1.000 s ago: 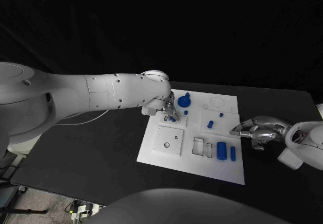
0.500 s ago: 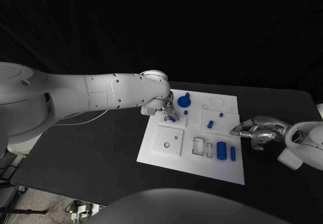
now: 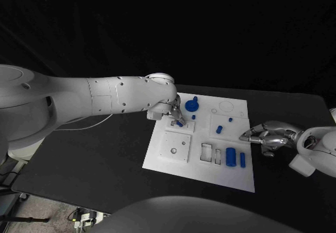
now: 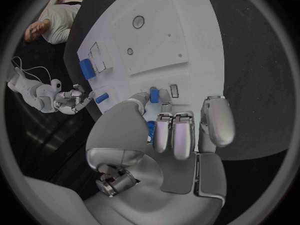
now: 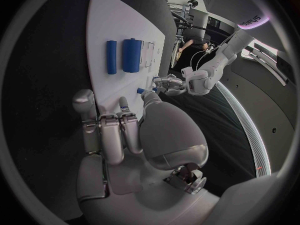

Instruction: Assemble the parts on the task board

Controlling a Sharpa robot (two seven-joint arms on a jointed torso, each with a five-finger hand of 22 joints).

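Observation:
The white task board (image 3: 183,160) lies mid-table. My left hand (image 3: 173,115) hovers over the board's far-left part and pinches a small blue part (image 3: 180,123) between thumb and fingers; the left wrist view shows that part (image 4: 154,95) at the thumb tip, next to a small slot (image 4: 174,90). My right hand (image 3: 269,137) hovers above the table just off the board's right edge, fingers loosely bent and holding nothing. Its palm and fingers (image 5: 122,135) face the board (image 5: 119,20) in the right wrist view.
A blue round knobbed part (image 3: 191,104) stands at the board's far side. Small blue pegs (image 3: 219,129) sit mid-board. Two blue cylinders (image 3: 230,156) lie near the right edge, close to my right hand, beside a rectangular slot (image 3: 207,151). A square plate with a hole (image 3: 174,146) sits on the left.

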